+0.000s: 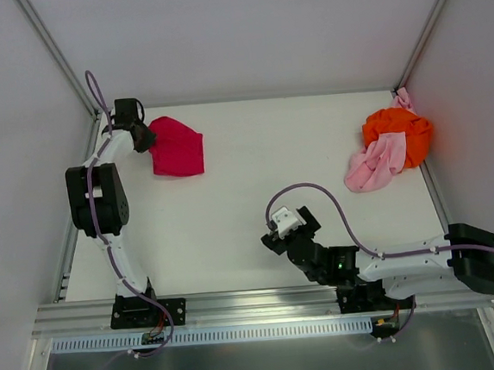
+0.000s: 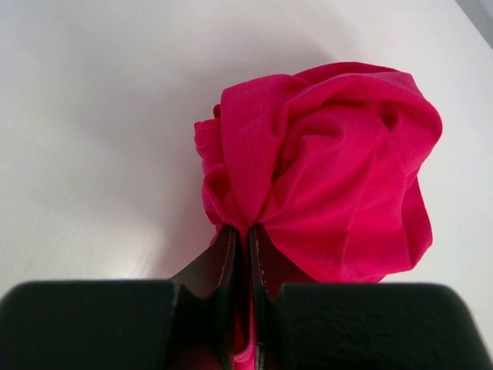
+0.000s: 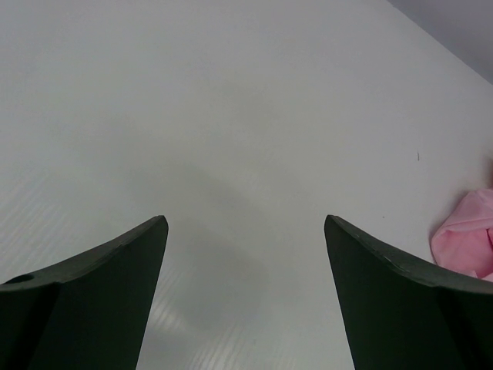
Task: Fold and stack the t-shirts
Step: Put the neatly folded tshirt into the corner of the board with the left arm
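Observation:
The crimson t-shirt lies bunched at the back left of the table. My left gripper is shut on its left edge; in the left wrist view the jaws pinch a fold of the crimson t-shirt. The orange t-shirt and the pale pink t-shirt lie crumpled together at the back right. My right gripper is open and empty over the bare table near the front middle. In the right wrist view it shows wide apart, with a bit of the pink t-shirt at the right edge.
White walls with metal corner posts close the table at the back and sides. A metal rail runs along the front edge by the arm bases. A purple cable loops above the right arm.

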Available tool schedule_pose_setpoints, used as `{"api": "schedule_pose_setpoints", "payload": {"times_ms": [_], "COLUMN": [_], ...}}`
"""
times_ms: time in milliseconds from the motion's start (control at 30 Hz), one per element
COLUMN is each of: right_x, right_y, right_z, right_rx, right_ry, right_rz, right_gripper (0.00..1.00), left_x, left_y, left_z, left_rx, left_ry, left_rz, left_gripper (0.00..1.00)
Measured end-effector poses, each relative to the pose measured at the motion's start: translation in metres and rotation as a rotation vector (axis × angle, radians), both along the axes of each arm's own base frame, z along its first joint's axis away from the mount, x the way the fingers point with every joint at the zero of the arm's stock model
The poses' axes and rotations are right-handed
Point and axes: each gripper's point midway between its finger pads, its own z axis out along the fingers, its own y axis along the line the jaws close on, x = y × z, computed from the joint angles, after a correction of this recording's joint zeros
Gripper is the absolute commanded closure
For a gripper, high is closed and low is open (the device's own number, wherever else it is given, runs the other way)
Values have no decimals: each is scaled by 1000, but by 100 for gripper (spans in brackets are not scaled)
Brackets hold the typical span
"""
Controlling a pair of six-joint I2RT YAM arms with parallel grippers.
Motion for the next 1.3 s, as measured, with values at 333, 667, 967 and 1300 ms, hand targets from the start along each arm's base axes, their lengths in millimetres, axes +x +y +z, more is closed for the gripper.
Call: {"api": "schedule_pose_setpoints", "payload": {"times_ms": [333,667,967,1300], "right_x": [-17,-34,-40,-40], "right_y": [16,30,34,33], "right_z": [-34,-47,-45,-48], "right_rx": [-71,-109,-99,-110], "right_ry": [23,17,3,-1], "right_rz": [71,124,135,129], "right_gripper": [12,12,12,12], "left_x": [6,-4,-20,-19], "left_y": [42,107,134,138], "left_z": [7,-15,-16,-20], "left_rx": [70,95,145,148], "left_ry": [26,99,142,150], "left_rz": [109,265,378,391], "left_gripper": [100,100,100,1]}}
